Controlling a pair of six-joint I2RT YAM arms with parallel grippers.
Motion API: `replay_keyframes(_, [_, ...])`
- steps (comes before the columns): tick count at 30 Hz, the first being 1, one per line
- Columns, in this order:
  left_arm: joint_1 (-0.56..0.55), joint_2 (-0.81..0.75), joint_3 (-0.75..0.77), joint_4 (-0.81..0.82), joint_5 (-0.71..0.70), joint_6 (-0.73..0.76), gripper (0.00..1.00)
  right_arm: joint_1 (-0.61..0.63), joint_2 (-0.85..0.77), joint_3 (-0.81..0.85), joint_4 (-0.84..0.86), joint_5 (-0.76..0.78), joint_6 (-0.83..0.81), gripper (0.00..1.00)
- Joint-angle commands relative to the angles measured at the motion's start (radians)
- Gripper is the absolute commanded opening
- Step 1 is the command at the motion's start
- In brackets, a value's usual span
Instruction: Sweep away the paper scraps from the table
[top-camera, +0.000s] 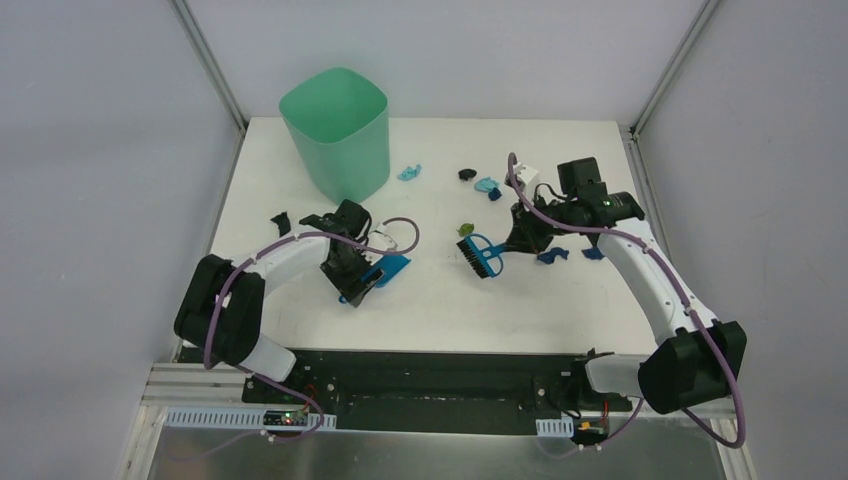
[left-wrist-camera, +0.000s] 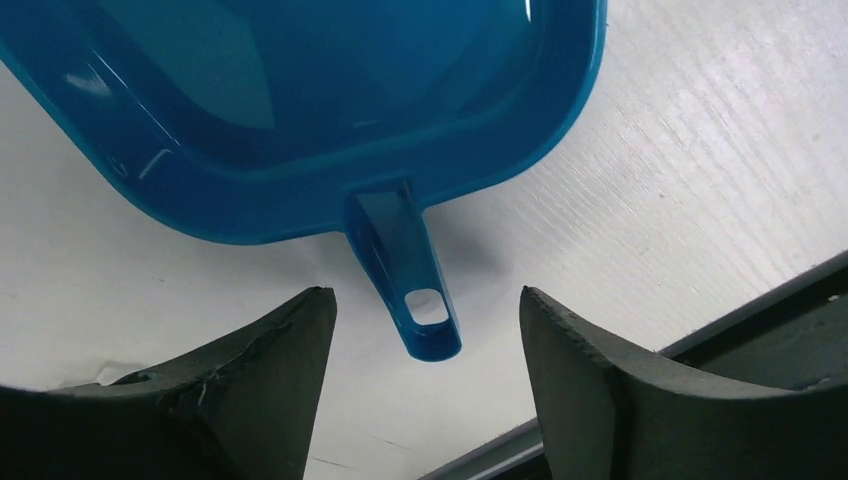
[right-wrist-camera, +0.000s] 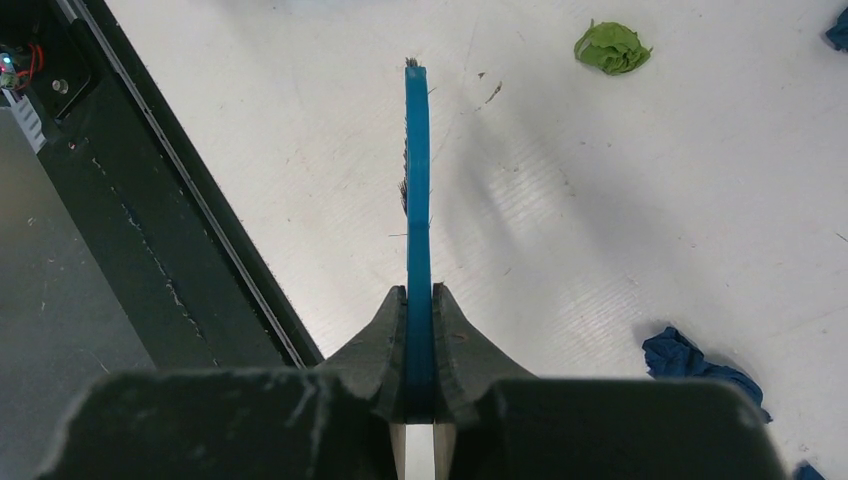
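**Left claw set over the dustpan handle: centre it, then close**

Your left claw (left-wrist-camera: 425, 300) stands wide, with one pad on each side of the blue dustpan (left-wrist-camera: 300, 120) handle (left-wrist-camera: 395, 235) and no contact visible. It reads as the grab step. Move further up the handle, off its tip, centre it, then close so the pan can't pivot. Keep the pan's lip flat on the desk (top-camera: 450, 310), mouth toward the brush (right-wrist-camera: 417, 170).

Your right claw (right-wrist-camera: 420, 300) is pinched tight on the brush's flat handle.

The paper scraps (top-camera: 487, 187) lie on the right half of the desk, from mid-desk toward the far edge. The green wad (right-wrist-camera: 612, 47) is just past the brush. One black scrap (top-camera: 281, 222) is near the left edge, beside the mint-green bin (top-camera: 335, 140).
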Motion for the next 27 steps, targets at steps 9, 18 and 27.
replay_keyframes(9, [-0.001, 0.038, 0.033, 0.047, 0.029, 0.076, 0.35, -0.012, -0.049, 0.027, 0.022, 0.105, 0.029, 0.00])
replay_keyframes(18, [-0.064, -0.073, 0.111, -0.114, 0.138, 0.177, 0.14, -0.030, -0.041, 0.213, -0.151, 0.447, -0.015, 0.00])
replay_keyframes(27, [-0.234, 0.045, 0.323, -0.292, 0.192, 0.133, 0.07, -0.054, 0.004, 0.292, -0.152, 0.895, -0.102, 0.00])
